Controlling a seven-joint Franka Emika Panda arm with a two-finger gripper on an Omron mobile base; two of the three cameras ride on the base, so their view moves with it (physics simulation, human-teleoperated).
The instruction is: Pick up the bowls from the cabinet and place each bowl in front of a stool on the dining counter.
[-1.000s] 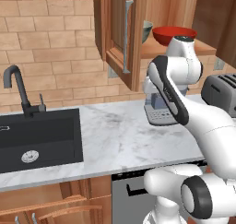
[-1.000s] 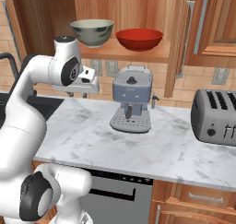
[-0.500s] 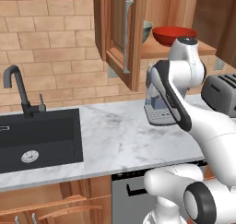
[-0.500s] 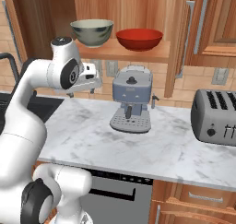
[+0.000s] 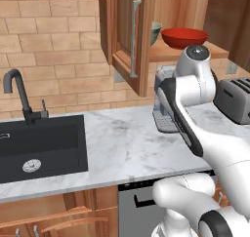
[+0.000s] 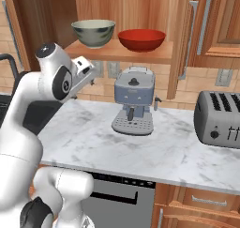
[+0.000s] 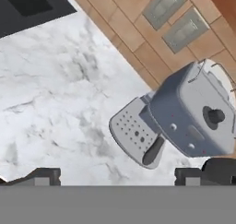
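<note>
Simulated kitchen: brick wall, reddish-brown woodwork, white marble worktop with grey veins. Black sink with a dark tap sunk into the worktop at the left in the left base view. Grey coffee machine upright near the back of the worktop, just below the shelf; dark grey toaster well apart to its right in the right base view. Dishwasher front under the worktop edge.

Above: cabinet standing open, door with its long silver bar handle swung out toward the camera in the left base view. On the wooden shelf, two bowls side by side, close but apart: grey-green bowl on the left, red bowl on the right, as seen from the right base view. Both upright and untouched.

White arm bent high in front of the cabinet, with the hand below shelf level and left of the coffee machine. Fingers spread wide at the bottom of the hand view, nothing between them, pointed down at the marble and the coffee machine, with two wall outlets beyond it on the brick wall. Gripper clear of every object.
</note>
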